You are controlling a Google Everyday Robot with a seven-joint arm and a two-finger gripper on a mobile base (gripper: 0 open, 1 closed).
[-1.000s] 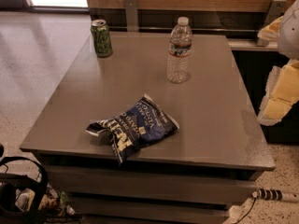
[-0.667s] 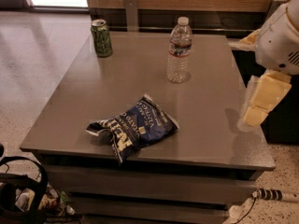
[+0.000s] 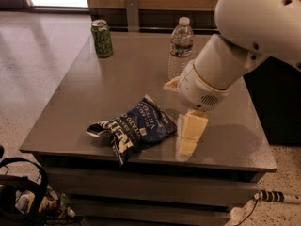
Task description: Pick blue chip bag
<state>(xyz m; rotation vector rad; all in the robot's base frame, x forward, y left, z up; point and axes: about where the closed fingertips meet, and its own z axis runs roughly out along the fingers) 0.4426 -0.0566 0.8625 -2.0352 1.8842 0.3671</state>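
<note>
Grey table (image 3: 117, 79): my cream gripper (image 3: 190, 134) hangs just beside the crumpled navy-blue foil chip bag (image 3: 138, 126).
My jaws are open; descending here risks missing it.

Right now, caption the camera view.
Gripper poised beside the blue chip bag on a gray table, green can and water bottle behind.

White lettering (image 3: 121, 142) on the blue chip bag (image 3: 146, 121) cannot be read; the tool (image 3: 190, 136) hangs just beside it.
</note>
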